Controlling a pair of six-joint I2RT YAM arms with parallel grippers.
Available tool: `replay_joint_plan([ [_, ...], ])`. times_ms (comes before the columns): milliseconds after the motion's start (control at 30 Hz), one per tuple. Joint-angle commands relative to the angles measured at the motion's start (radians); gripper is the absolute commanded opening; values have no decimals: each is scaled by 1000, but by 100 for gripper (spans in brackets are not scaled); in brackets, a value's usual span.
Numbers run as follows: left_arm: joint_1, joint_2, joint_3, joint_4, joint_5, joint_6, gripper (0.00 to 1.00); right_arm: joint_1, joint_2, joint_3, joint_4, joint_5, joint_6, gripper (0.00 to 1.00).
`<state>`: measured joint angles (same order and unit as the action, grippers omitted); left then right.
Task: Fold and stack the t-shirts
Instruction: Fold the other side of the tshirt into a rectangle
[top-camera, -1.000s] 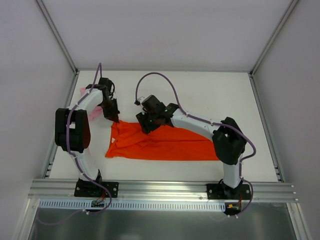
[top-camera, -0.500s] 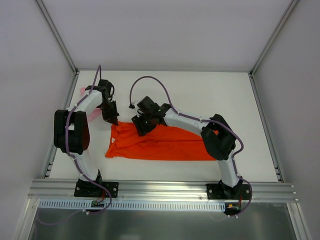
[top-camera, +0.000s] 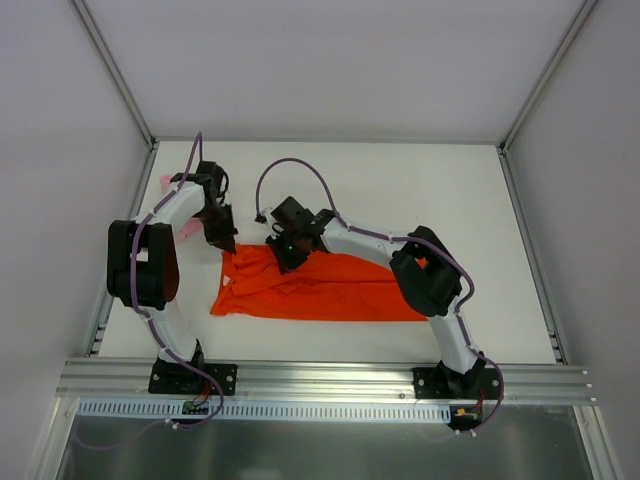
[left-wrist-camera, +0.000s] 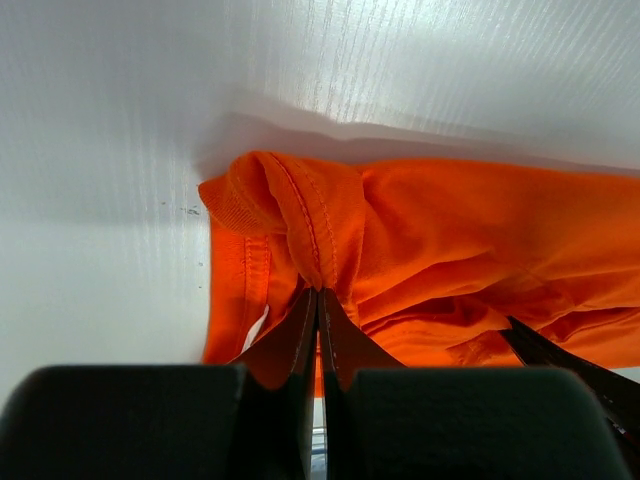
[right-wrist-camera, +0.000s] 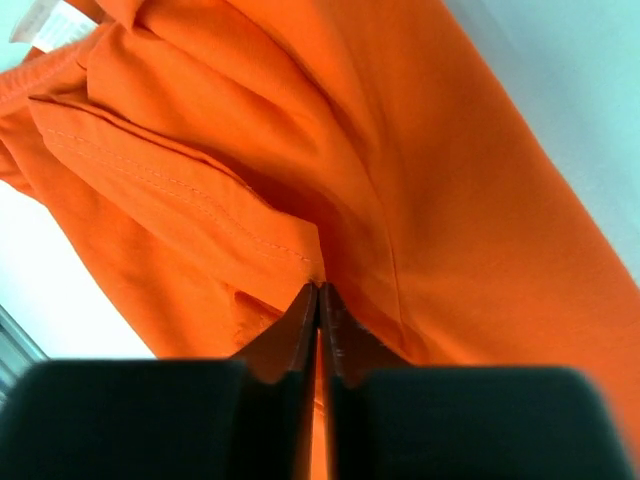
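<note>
The orange-red t-shirt (top-camera: 320, 288) lies folded into a long band across the middle of the table. My left gripper (top-camera: 226, 240) is shut on its far left corner, pinching a seamed hem (left-wrist-camera: 318, 288). A short way to the right, my right gripper (top-camera: 284, 256) is shut on the corner of a folded flap in from the shirt's far edge (right-wrist-camera: 318, 288). The pink t-shirt (top-camera: 187, 228) shows only as a small patch behind the left arm, by the left wall.
White walls with metal posts close the table at the left (top-camera: 120, 90), right (top-camera: 545, 90) and back. A metal rail (top-camera: 320, 378) runs along the near edge by both arm bases. Bare white tabletop (top-camera: 440, 190) stretches behind the shirt.
My right gripper has come down and a little left and shut on the cloth. The left gripper has kept its hold and place.
</note>
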<state>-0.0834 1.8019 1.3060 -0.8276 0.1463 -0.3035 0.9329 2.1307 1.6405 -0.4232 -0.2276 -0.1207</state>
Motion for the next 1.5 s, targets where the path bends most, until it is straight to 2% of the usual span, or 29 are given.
replay_joint_plan([
  [0, 8, -53, -8, -30, -21, -19, 0, 1, -44, 42, -6, -16, -5, 1],
  [500, 8, -93, 35, -48, -2, -17, 0, 10, -271, -113, -17, 39, 33, 1],
  [1133, 10, -151, -57, -76, -1, -20, 0, 86, -324, -206, -38, 50, 35, 1],
  [1200, 10, -150, -66, -74, 4, -19, 3, 87, -325, -215, -31, 53, 38, 1],
  [1300, 10, -138, -94, -54, 12, -20, 20, 89, -319, -231, -23, 69, 38, 5],
  [1467, 10, -115, -119, 8, 36, -37, 39, 90, -293, -243, 7, 117, 38, 13],
])
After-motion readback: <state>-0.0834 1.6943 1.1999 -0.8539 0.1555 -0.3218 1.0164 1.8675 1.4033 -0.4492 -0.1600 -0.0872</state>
